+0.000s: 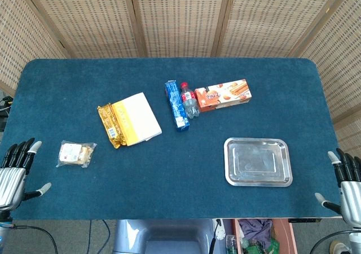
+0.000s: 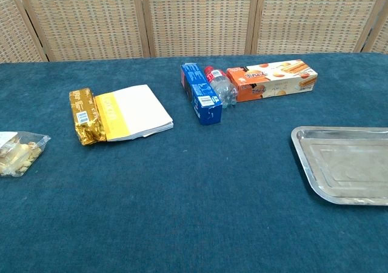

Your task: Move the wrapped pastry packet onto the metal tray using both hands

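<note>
So nothing is under way yet, by the look of it: the pastry packet (image 1: 75, 154), a small clear wrapper with pale pieces inside, lies flat on the blue surface (image 1: 169, 169) near its left front edge, and the metal tray (image 1: 258, 161) sits bare over on the right side, well apart from it. Judging from that, the whole job is ahead: reach, grip with both hands, carry across, set down. The left hand (image 1: 16, 172) hovers at the front left corner of the surface, fingers spread and holding nothing, with the packet just to its right and a little farther in, near but not touching. The right hand (image 1: 345, 182) mirrors it at the front right corner, fingers likewise apart and empty, close to the tray's right end but far from the packet. In the chest view neither hand shows; the packet peeks in at the left edge and the tray at the right. Between them, toward the back, lie a gold-wrapped bar (image 1: 109, 126) snug against a white and yellow pad (image 1: 136, 118), then a blue box (image 1: 176, 105), a small bottle (image 1: 189, 100) and an orange biscuit box (image 1: 222, 94) bunched together. My read is that the front strip between packet and tray is open, so the carry could pass in front of that clutter; the right hand has the longer trip to join in.
</note>
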`<state>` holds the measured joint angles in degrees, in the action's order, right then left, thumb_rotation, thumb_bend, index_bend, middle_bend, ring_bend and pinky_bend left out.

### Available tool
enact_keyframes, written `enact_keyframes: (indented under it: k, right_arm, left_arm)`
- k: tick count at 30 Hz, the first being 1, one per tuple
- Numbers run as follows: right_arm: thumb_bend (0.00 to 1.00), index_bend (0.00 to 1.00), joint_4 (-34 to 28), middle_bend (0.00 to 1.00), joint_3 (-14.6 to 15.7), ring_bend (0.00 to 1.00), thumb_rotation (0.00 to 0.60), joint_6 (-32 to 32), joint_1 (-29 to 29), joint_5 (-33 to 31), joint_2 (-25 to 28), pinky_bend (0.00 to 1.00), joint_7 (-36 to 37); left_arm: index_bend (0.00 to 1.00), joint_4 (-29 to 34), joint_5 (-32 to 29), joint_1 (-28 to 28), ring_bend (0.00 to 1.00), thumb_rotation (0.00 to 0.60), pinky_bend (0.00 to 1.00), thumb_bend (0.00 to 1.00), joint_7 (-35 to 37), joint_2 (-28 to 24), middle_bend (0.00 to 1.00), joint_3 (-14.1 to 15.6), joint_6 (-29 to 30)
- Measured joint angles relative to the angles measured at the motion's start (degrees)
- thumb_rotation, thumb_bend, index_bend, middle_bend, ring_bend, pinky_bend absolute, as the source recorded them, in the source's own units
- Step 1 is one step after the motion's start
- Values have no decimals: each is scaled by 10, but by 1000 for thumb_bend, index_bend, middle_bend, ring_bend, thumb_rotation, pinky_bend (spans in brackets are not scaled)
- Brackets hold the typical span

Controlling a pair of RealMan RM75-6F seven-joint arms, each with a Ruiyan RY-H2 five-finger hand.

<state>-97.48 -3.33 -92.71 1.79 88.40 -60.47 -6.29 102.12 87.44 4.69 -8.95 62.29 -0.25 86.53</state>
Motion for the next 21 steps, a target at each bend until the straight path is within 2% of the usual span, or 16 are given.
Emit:
enact_keyframes:
  k: [7,11,13,17,21]
  right_arm:
    - [0,0,0,0,-3,0,600,0,1,-3,6,0,18]
    - [0,0,1,0,-7,0,600,3,0,-12,9,0,30]
    - [0,0,0,0,-8,0,600,7,-1,-17,11,0,34]
    - [0,0,-1,0,-12,0,600,12,-2,-25,13,0,35]
    - [0,0,-1,0,-13,0,600,21,-6,-31,11,0,29]
  left_arm:
    - [0,-6,-8,8,0,600,0,0,2,0,0,-2,-19]
    - [0,-28,-19,38,0,600,0,0,19,2,0,-8,-78]
    - [0,-64,-21,67,0,600,9,0,47,9,0,-13,-131]
    - [0,-161,-22,119,0,600,148,0,95,35,0,-21,-209]
    - [39,-264,-19,166,0,600,178,0,139,77,14,-23,-268]
